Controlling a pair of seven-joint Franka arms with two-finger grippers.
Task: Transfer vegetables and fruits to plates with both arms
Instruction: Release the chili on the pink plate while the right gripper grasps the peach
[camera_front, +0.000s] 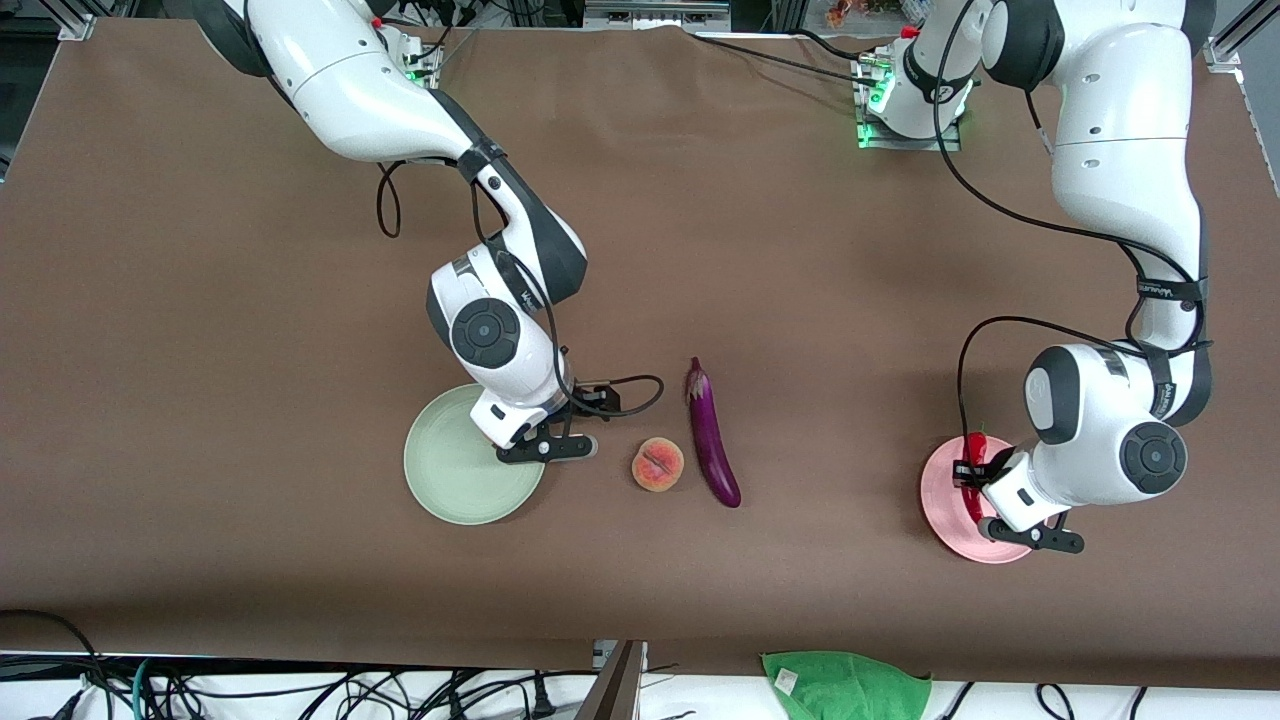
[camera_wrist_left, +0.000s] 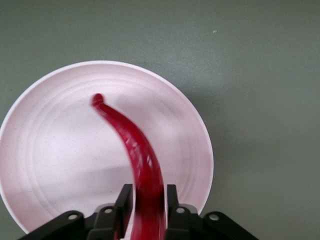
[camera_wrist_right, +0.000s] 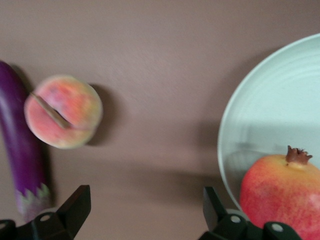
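Note:
My left gripper is opening to let the red chili pepper go onto the pale pink plate. In the left wrist view the chili runs from between the fingers across the pink plate. My right gripper is open and empty over the table, between the mint green plate and the peach. The purple eggplant lies beside the peach. The right wrist view shows the peach, the eggplant and a round red fruit on the mint plate.
A green cloth lies off the table's front edge, toward the left arm's end. Cables trail below that edge. The brown table spreads wide around both plates.

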